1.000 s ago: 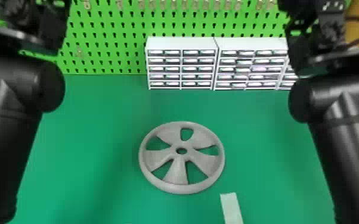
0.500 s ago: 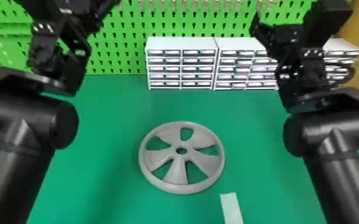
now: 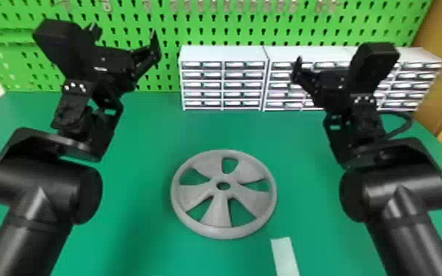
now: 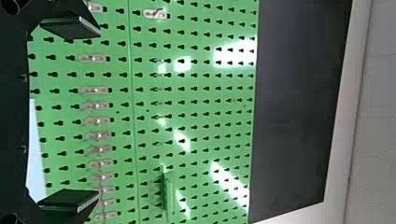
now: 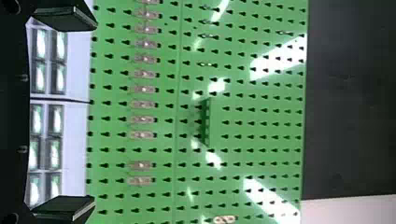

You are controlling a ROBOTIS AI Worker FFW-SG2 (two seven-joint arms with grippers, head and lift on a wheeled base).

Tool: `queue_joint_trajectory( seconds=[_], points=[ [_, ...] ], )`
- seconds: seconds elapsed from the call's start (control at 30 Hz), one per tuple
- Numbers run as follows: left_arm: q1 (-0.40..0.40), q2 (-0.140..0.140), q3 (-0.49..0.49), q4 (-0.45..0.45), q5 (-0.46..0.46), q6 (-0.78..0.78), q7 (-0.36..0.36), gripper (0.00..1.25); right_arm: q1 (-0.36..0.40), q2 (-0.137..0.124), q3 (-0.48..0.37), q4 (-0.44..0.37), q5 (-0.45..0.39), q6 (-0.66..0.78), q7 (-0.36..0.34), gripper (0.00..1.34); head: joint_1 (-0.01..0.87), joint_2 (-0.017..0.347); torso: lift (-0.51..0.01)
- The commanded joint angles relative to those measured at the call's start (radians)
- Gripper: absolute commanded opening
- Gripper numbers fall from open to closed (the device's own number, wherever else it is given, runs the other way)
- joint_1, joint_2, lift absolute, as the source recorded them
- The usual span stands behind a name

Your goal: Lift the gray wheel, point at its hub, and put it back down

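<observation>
At far left, holding the left hand up before the green pegboard, open and empty. Moving rightward, find the gray wheel flat on the counter, below and closer in than that hand, off to the inner side. Being round, offering no long axis to match; hub facing up, uncovered. Just beside the near right edge, see a pale strip. At far right, holding the right hand up before the white drawer units, likewise spread on nothing, perhaps slightly nearer the wheel. Compared with half a second ago, lowered both hands and brought them slightly inward; left the wheel unmoved. To lift, probably lower both hands to opposite sides of the wheel; beware gripping unevenly and tipping the wheel.
</observation>
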Motion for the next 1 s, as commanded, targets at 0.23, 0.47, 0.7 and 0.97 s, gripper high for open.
queue_joint_trajectory(
  seconds=[0.23,0.47,0.7,0.97],
  points=[
    [0.045,-0.015,-0.021,0.072,-0.042,-0.048,-0.011,1.18,0.080,0.012,0.016,0.033,0.028,0.011,0.009,1.34,0.692,0.048,-0.088],
    [0.087,-0.058,0.022,0.138,-0.024,-0.094,-0.054,1.18,0.088,0.013,0.008,0.085,0.025,-0.005,0.043,1.34,0.692,0.048,-0.088],
    [0.096,-0.064,0.033,0.193,-0.050,-0.103,-0.075,1.19,0.088,0.022,-0.021,0.151,0.026,-0.044,0.074,1.34,0.692,0.048,-0.088],
    [0.097,-0.072,0.042,0.233,-0.084,-0.103,-0.084,1.20,0.085,0.024,-0.025,0.176,0.026,-0.060,0.080,1.34,0.692,0.048,-0.088]
  ],
)
